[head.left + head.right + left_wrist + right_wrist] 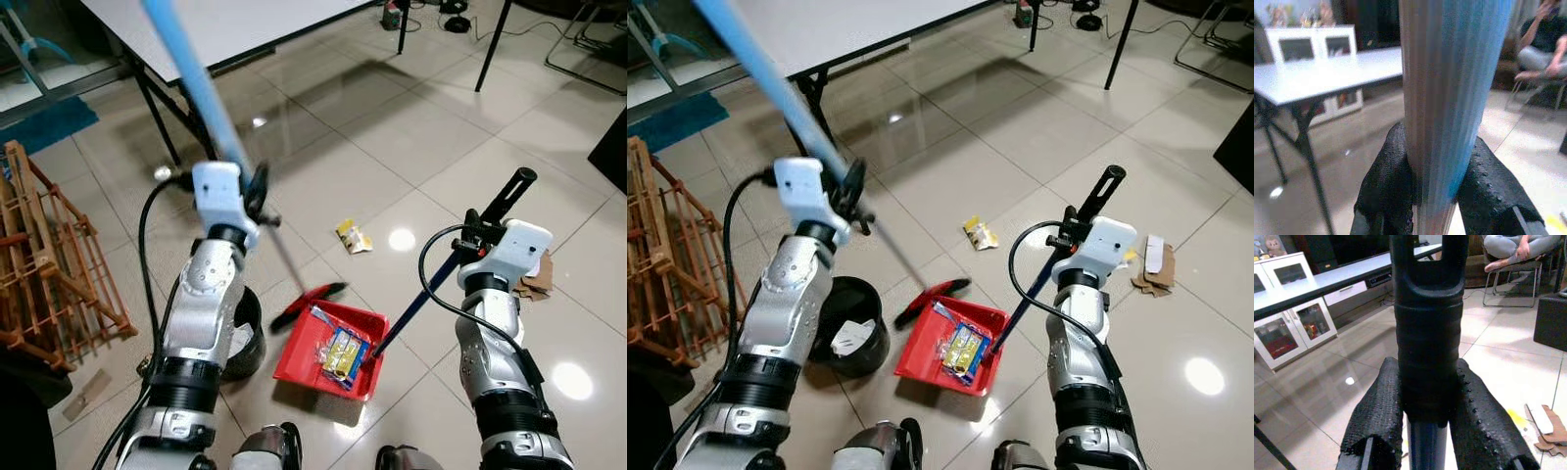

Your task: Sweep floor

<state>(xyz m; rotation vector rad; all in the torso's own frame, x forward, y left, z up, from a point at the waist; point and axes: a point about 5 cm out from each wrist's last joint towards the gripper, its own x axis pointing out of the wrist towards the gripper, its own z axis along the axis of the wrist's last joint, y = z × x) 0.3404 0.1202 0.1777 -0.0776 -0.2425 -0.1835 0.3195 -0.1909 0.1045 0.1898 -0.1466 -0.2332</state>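
Dustpan (pixel 328 352) handle slants up-right | broom (pixel 196 83) shaft leans up-left

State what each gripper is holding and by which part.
The left gripper is shut on the broom partway along its blue pole. The right gripper is shut on the dustpan by its black handle grip.

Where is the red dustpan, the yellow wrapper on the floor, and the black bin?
red dustpan (pixel 299 357): left eye view, on its bare red floor near the left wall.
yellow wrapper (pixel 353 236): left eye view, middle of the crumpled packet.
black bin (pixel 854 294): right eye view, on its dark inner wall.
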